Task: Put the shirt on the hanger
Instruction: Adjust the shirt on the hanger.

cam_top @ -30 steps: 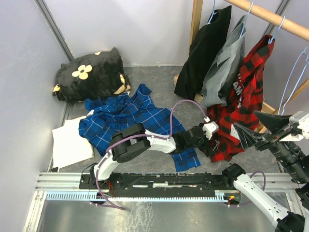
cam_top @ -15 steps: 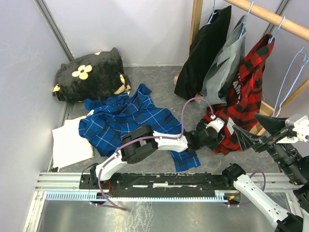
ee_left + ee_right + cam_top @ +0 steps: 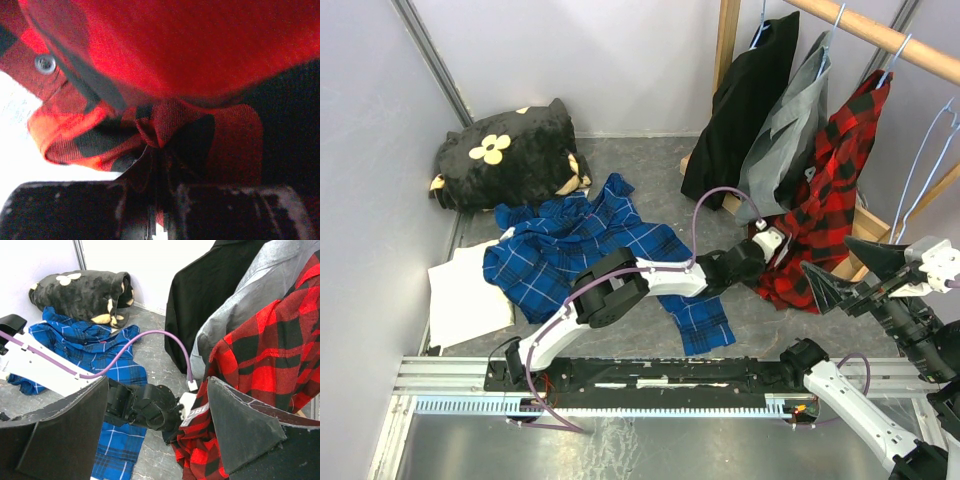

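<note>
Two grippers work at the shirt (image 3: 832, 185), which hangs from the rail (image 3: 865, 28) with its lower part bunched on the floor. Left gripper (image 3: 162, 196) is clamped on a fold of it. Right gripper (image 3: 848, 274) is spread wide and empty, just beside it. Spare hanger (image 3: 926, 163) hangs further right.

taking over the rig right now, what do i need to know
Left gripper: shut on a fold of the shirt, low down near the table.
Right gripper: open, empty, to the shirt's right.
Shirt: hangs from the rail by a hanger, hem bunched on the table.
Done: shirt looks hung.
Left: check both shoulders sit on the hanger (cannot tell from here), then release.
</note>
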Motion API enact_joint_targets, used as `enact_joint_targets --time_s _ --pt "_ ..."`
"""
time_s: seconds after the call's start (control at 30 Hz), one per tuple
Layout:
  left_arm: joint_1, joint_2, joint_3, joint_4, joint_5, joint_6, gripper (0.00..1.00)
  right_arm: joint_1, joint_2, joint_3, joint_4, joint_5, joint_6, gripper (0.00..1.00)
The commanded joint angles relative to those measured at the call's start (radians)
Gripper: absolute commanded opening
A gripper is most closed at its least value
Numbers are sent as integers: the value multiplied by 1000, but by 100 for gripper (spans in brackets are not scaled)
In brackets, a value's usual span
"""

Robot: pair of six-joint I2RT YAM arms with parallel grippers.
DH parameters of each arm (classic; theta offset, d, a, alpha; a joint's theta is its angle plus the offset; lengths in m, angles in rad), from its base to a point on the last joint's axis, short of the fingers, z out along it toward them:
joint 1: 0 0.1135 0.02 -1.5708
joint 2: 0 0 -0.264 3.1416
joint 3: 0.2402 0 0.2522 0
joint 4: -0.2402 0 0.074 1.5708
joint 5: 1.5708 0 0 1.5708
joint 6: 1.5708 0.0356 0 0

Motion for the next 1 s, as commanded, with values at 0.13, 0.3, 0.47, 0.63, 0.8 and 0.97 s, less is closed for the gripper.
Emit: enact_joint_targets --time_s 0.13,0.3,0.47,0.63,0.8,0.97 --pt "16 34 229 75 7 37 3 3 -11 5 -9 30 -38 87" --pt "17 103 369 102 -20 19 3 3 -20 0 -19 51 -51 88" --pt "16 206 514 134 -69 5 3 4 -24 4 -35 62 -64 88" --pt "22 298 639 192 -135 -11 3 4 -30 2 -49 77 -76 89" --pt "54 368 723 180 -139 -46 5 4 -25 5 -57 75 -81 89" --pt "84 329 645 164 -39 -90 31 3 -25 -4 -56 72 -78 89"
